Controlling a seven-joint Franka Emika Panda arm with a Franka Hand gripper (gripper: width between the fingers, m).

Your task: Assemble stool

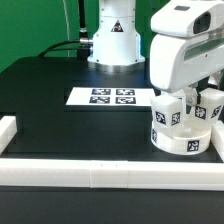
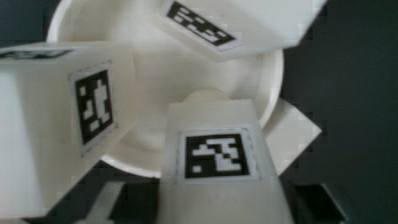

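The round white seat (image 1: 182,141) lies on the black table at the exterior view's right, with white tagged legs (image 1: 167,112) standing on it. My gripper (image 1: 190,97) hangs right over the seat. In the wrist view the seat (image 2: 169,70) shows in the picture's upper middle. One tagged leg (image 2: 217,150) stands between my dark fingers (image 2: 334,203), which press its two sides. My gripper (image 2: 217,206) is shut on this leg. A second leg (image 2: 68,100) stands beside it and a third (image 2: 217,25) stands farther across the seat.
The marker board (image 1: 112,97) lies flat in the middle of the table. Long white bars edge the front (image 1: 100,176) and the exterior view's left (image 1: 8,130). The arm's base (image 1: 112,42) stands at the back.
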